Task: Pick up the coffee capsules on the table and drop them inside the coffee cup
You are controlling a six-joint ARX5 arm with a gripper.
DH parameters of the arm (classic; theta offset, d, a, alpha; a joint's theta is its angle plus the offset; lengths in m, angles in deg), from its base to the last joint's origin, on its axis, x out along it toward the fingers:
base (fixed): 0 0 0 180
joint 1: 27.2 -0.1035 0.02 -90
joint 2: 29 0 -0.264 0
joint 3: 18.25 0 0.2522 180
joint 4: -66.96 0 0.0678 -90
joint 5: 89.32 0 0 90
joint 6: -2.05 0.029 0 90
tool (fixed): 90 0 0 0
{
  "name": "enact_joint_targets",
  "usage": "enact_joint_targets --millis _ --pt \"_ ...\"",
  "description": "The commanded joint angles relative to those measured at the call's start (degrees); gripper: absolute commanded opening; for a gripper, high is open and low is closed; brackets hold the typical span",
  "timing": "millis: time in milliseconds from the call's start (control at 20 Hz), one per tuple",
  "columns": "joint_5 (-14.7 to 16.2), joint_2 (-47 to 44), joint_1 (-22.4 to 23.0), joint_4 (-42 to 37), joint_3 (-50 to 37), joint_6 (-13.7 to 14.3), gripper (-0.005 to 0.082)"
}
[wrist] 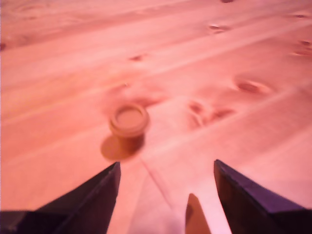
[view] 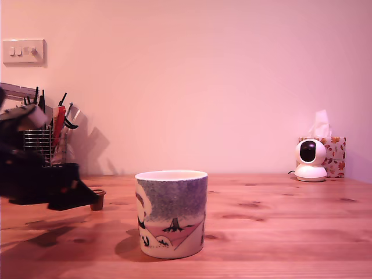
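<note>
The coffee cup point(view: 171, 213) stands upright near the front of the wooden table, cream-rimmed with a grey sky, pink hill and black tree. One brown coffee capsule point(view: 97, 199) sits upright on the table at the exterior view's left; the wrist view shows it as well point(wrist: 129, 120), a short way ahead of the fingertips. My gripper point(wrist: 165, 168) is open, its two dark fingers spread with bare wood between them. In the exterior view the gripper point(view: 87, 196) is low over the table, just left of the capsule and blurred. No other capsule shows.
A wire holder point(view: 43, 145) with pens and tools stands at the back left in the exterior view. A small white camera point(view: 310, 160) and a floral tissue box point(view: 331, 154) sit at the back right. A light switch point(view: 23, 51) is on the wall.
</note>
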Motion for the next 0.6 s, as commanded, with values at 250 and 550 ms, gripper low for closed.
enact_joint_targets --millis 250,550 --pt "-2.69 -4.81 0.33 1.18 4.72 0.48 0.0554" --pt "-3.5 -6.27 0.55 2.6 8.5 0.52 0.0553"
